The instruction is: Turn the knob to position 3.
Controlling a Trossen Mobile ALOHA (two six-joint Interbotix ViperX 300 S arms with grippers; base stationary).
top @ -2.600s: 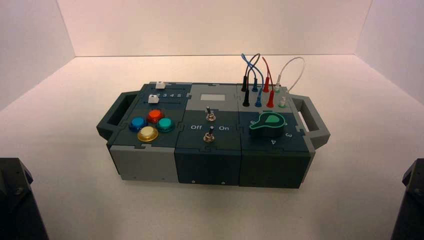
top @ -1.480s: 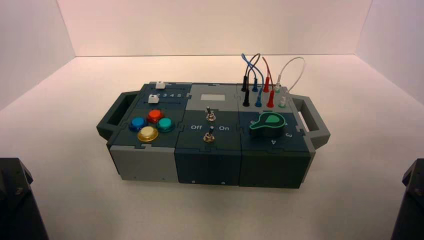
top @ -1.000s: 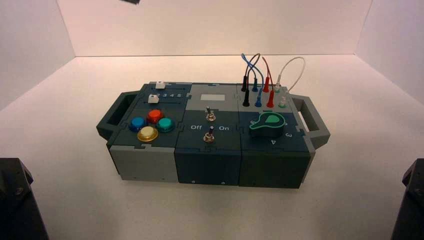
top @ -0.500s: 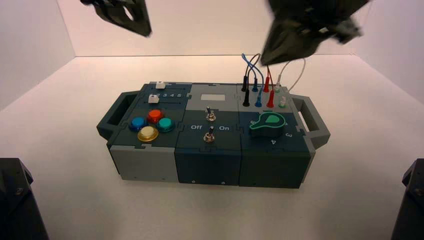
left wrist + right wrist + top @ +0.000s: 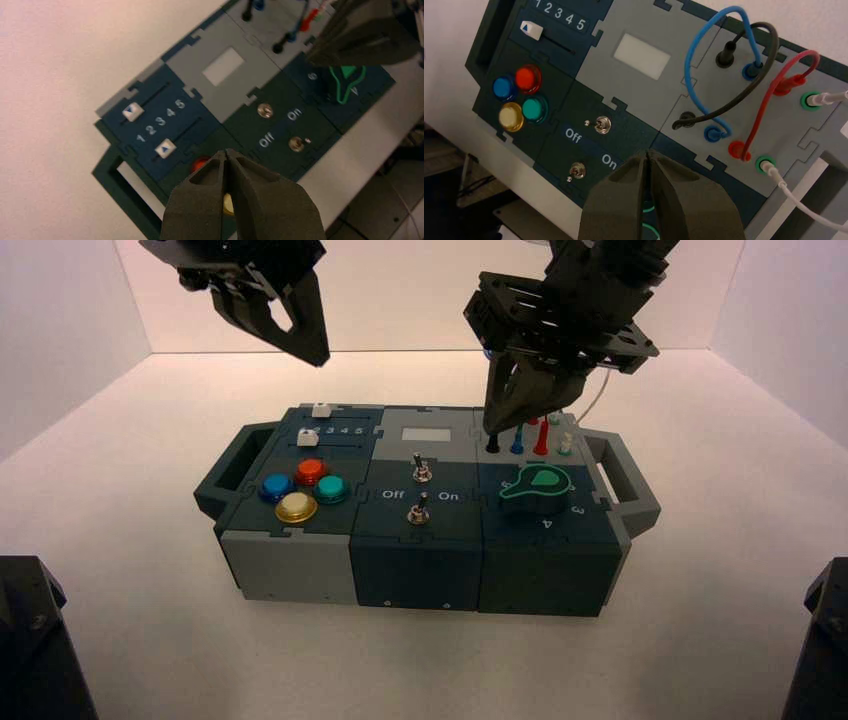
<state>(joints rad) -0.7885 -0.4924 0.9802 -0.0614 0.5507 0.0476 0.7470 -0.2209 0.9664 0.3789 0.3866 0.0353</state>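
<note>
Over the right-hand part of the box (image 5: 417, 575), the right gripper (image 5: 492, 428) is hovering by the wires, its fingers closed on nothing, while the left gripper (image 5: 319, 360) is waiting, likewise closed and empty, above the far left side. The green-edged black knob (image 5: 534, 496) is sitting on the dark front-right panel, with the white numeral 3 (image 5: 577, 511) showing just to its right. Nothing is touching the knob, and the right gripper seems to be heading down towards a black wire plug instead.
</note>
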